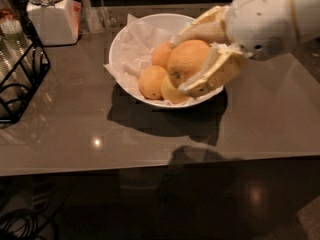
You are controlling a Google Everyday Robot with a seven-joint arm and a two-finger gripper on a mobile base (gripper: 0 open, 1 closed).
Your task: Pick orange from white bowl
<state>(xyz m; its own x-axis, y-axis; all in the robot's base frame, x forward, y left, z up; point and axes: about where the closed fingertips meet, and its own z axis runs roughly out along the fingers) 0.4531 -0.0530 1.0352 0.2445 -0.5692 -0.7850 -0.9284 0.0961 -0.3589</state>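
Note:
The large orange [186, 59] is held between the two cream fingers of my gripper [190, 61], raised above the white bowl [125, 39]. One finger [202, 31] lies over its top and the other [212, 74] under its right side. The bowl is lined with crumpled white paper [137, 46]. Two smaller oranges [151, 81] and a paler, yellower fruit [172, 93] remain in the bowl, partly hidden behind the held orange. The white arm comes in from the upper right.
A white square lidded jar [50, 14] stands at the back left. A black wire rack [20, 79] sits at the left edge. The brown glossy table [100, 134] ends at a front edge with dark floor below.

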